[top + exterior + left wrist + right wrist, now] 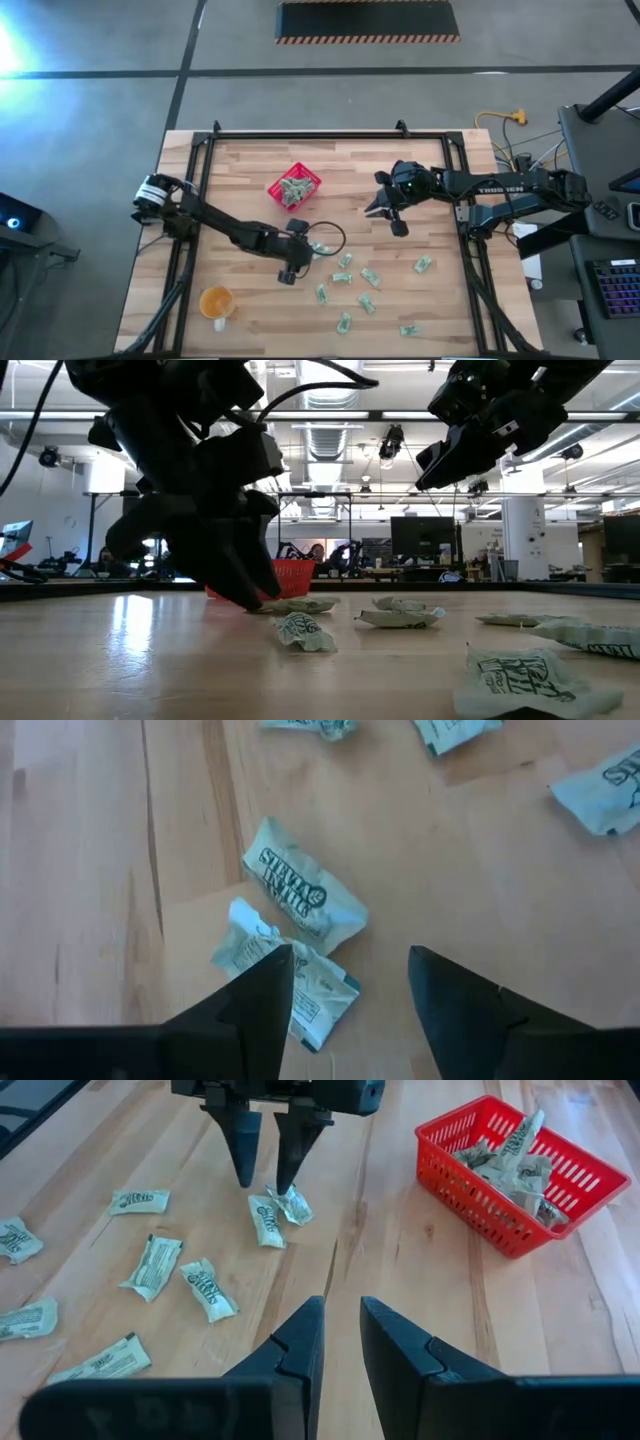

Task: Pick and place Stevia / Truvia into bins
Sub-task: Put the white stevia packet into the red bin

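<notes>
Left wrist view: two Stevia packets [300, 895] flat on table [450, 300], long axes skewed, near red basket [294, 187]; left gripper [350, 990] pointed down, fingers apart, empty; right gripper [388, 212] raised, narrow

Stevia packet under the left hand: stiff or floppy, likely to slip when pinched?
The packet under the open left hand looks crumpled and thin, so probably floppy and very light. It lies flat on the wood table, so fingertips may slide it. It touches a second packet, which may shift too.
</notes>
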